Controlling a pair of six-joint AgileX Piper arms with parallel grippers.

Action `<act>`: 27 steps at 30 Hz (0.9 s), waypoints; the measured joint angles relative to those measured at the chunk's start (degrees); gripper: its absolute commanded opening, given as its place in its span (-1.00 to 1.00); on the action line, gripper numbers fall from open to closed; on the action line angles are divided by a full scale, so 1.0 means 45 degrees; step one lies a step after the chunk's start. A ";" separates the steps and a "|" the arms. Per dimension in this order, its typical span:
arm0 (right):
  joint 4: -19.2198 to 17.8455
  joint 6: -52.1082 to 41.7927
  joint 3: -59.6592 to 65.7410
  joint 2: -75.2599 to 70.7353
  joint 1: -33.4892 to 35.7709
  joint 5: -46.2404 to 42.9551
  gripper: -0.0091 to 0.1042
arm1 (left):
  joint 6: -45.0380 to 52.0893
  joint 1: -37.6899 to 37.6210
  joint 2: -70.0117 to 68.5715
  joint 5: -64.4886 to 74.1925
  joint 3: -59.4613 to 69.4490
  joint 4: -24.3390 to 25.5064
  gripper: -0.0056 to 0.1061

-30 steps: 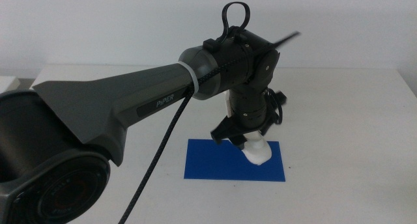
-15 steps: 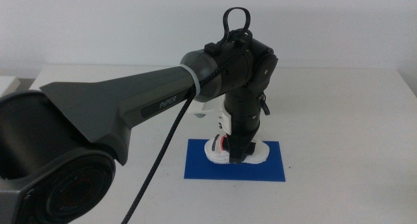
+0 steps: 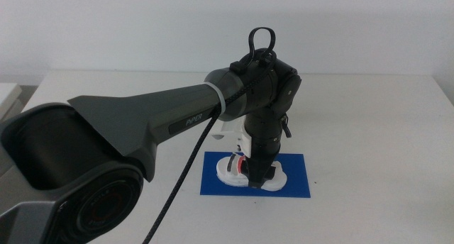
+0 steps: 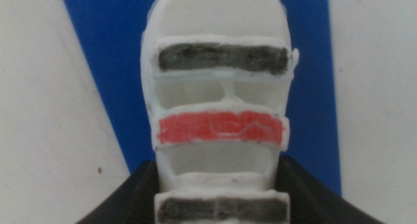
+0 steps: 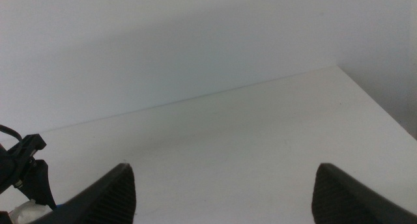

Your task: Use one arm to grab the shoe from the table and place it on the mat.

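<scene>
The white shoe, with two dark grey straps and one red, lies level on or just above the blue mat at its middle. My left gripper points straight down and is shut on the shoe. In the left wrist view the shoe fills the picture with the mat behind it, and both dark jaws press its sides by the rear strap. Whether the sole touches the mat cannot be told. My right gripper waits off to the side, open and holding nothing.
The white table stretches around the mat on all sides. The big dark left arm and its black cable cross the left half of the middle view. A white wall rises behind the table.
The left gripper has turned the shoe from slantwise to lengthwise along the mat, and has lowered it onto the middle of the mat. The arm's elbow moved slightly right.
</scene>
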 measured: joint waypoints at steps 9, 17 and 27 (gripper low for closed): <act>0.0000 0.0000 0.0000 0.0000 0.0000 0.0000 0.56 | 0.0000 0.0000 -0.0103 0.0080 0.0000 -0.0148 0.78; 0.0000 0.0000 0.0000 0.0000 0.0000 0.0000 0.56 | 0.6217 0.0062 -0.4426 0.0271 0.0511 0.1811 0.78; 0.0000 0.0000 0.0000 0.0000 0.0000 0.0000 0.56 | 1.4295 0.3028 -1.2156 -0.1360 0.8538 0.3347 0.78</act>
